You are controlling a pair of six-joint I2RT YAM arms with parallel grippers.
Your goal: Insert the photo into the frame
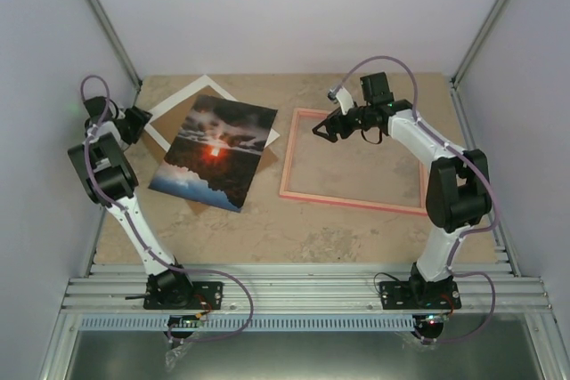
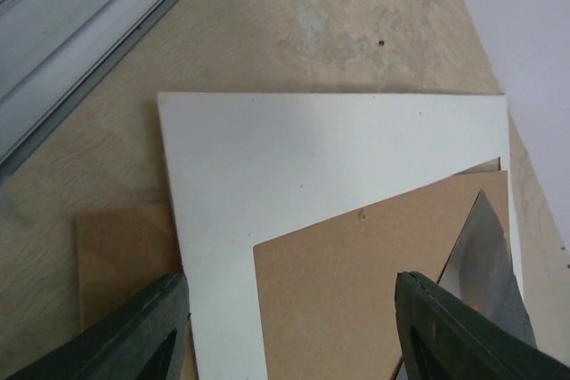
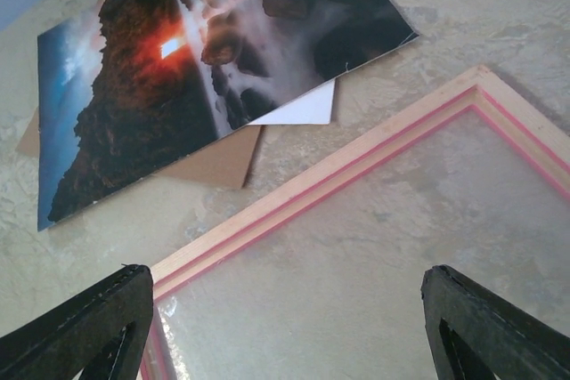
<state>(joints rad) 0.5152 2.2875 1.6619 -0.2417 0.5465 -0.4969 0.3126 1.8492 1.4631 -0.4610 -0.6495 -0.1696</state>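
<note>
The sunset photo (image 1: 216, 151) lies face up, tilted, on top of a white mat (image 1: 194, 98) and a brown backing board (image 1: 203, 204) at the left of the table. It also shows in the right wrist view (image 3: 205, 68), and its edge shows in the left wrist view (image 2: 485, 264). The pink frame (image 1: 354, 206) lies flat to its right, its corner seen in the right wrist view (image 3: 356, 166). My left gripper (image 1: 134, 124) is open and empty over the mat's left corner (image 2: 294, 184). My right gripper (image 1: 322, 131) is open and empty above the frame's far left corner.
Grey walls enclose the table on three sides. A metal rail (image 1: 303, 282) runs along the near edge by the arm bases. Another rail (image 2: 80, 51) shows at the left in the left wrist view.
</note>
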